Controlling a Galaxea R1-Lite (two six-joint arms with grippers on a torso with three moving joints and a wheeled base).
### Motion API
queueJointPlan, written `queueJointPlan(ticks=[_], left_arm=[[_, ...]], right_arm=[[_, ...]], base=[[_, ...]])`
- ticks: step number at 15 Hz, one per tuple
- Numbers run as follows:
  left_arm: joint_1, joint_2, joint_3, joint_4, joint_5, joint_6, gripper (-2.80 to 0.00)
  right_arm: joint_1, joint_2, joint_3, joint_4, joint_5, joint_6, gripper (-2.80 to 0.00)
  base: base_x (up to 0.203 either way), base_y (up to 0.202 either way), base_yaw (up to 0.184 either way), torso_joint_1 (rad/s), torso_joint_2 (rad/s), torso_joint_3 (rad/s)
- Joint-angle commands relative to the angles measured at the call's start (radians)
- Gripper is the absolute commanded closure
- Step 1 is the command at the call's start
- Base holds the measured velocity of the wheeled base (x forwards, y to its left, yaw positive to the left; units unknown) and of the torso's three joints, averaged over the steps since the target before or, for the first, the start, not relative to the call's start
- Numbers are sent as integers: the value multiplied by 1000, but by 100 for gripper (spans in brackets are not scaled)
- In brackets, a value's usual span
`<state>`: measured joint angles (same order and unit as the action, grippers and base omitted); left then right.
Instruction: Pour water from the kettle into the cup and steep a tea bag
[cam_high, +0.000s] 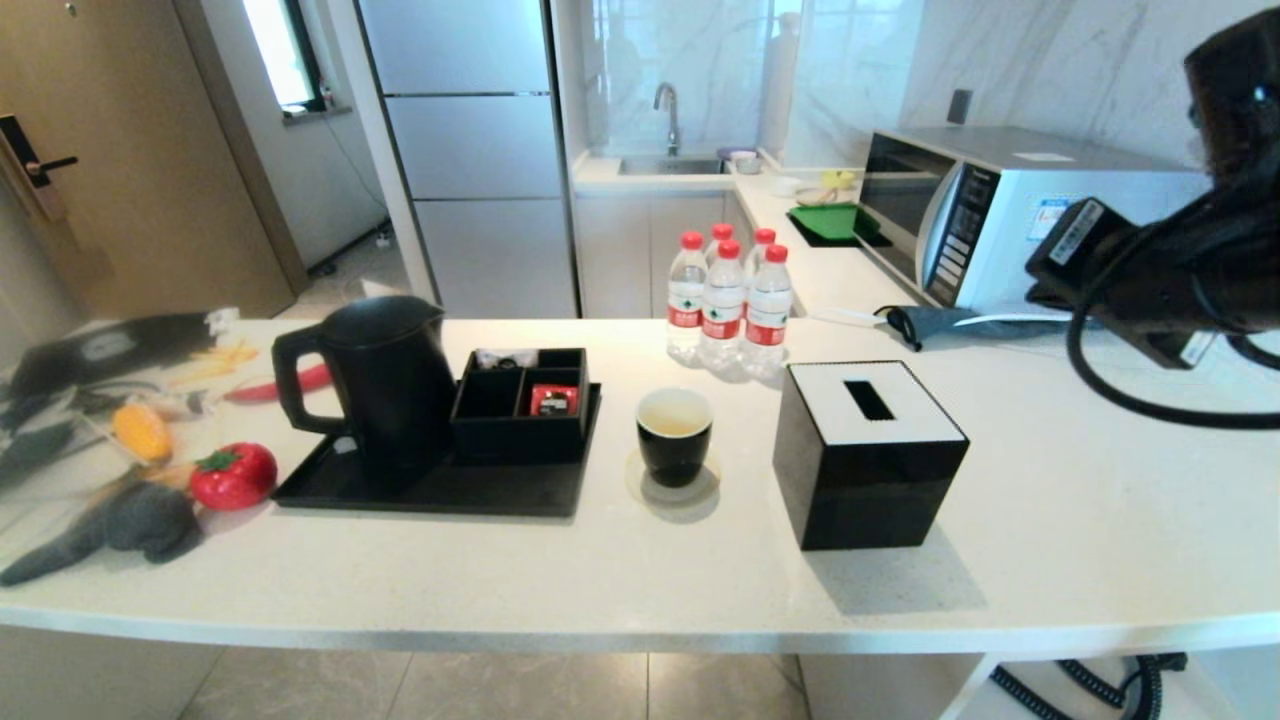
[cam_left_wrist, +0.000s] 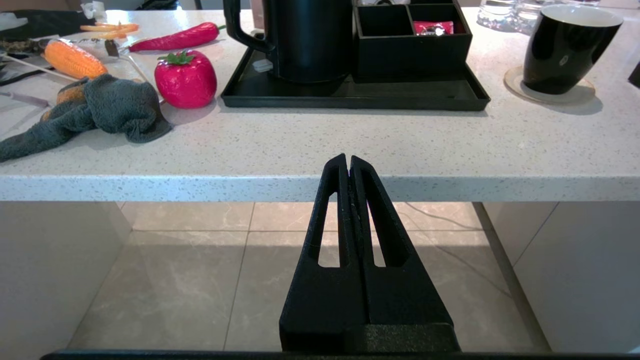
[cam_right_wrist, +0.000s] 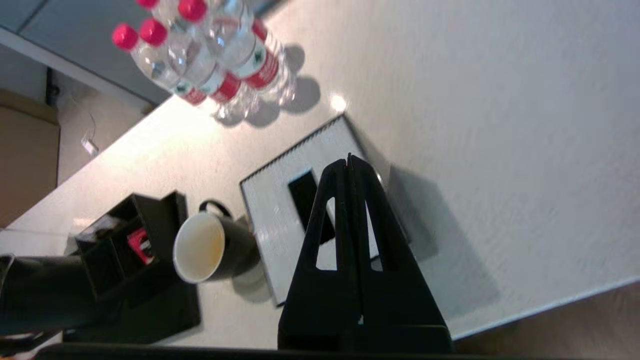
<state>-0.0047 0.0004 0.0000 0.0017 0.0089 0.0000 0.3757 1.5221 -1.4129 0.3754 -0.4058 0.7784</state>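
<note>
Head view: kettle (cam_high: 385, 385) sits upright on black tray (cam_high: 440, 485) at counter (cam_high: 600, 570) left, loop handle facing left; rigid, prob heavy w/ water, so best hold is through the handle, not the smooth body. Cup (cam_high: 674, 434) stands on a coaster btwn tray and tissue box (cam_high: 868, 452), yellowish liquid already inside; glossy, likely slippery and breakable, no handle seen here. Tea bag not visible; organizer (cam_high: 522, 404) holds a red packet. Left wrist view: left gripper (cam_left_wrist: 348, 160) pressed together, empty, parked above counter height, just off the edge, facing the tray. Right wrist view: right gripper (cam_right_wrist: 349, 157) also pressed together, empty, up in the air above tissue box, cup (cam_right_wrist: 207, 247) near, apart.
</note>
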Motion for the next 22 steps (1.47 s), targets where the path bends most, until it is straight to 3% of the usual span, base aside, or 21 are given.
queueJointPlan(ticks=[1, 4, 7, 10, 15, 18, 22], left_arm=[[0, 0, 0, 0, 0, 0, 0], [0, 0, 0, 0, 0, 0, 0], [0, 0, 0, 0, 0, 0, 0], [0, 0, 0, 0, 0, 0, 0], [0, 0, 0, 0, 0, 0, 0], [0, 0, 0, 0, 0, 0, 0], [0, 0, 0, 0, 0, 0, 0]], right_arm=[[-29, -88, 110, -111, -7, -65, 0], [-70, -221, 404, -408, -10, -246, 0], [-131, -374, 693, -686, -10, -478, 0], [-252, -529, 922, -841, 56, -630, 0], [-388, -867, 1281, -885, 246, -773, 0], [-410, -1040, 1378, -841, 305, -795, 0], [-416, -1249, 1410, -620, 342, -875, 0]], base=[[0, 0, 0, 0, 0, 0], [0, 0, 0, 0, 0, 0], [0, 0, 0, 0, 0, 0], [0, 0, 0, 0, 0, 0], [0, 0, 0, 0, 0, 0], [0, 0, 0, 0, 0, 0], [0, 0, 0, 0, 0, 0]])
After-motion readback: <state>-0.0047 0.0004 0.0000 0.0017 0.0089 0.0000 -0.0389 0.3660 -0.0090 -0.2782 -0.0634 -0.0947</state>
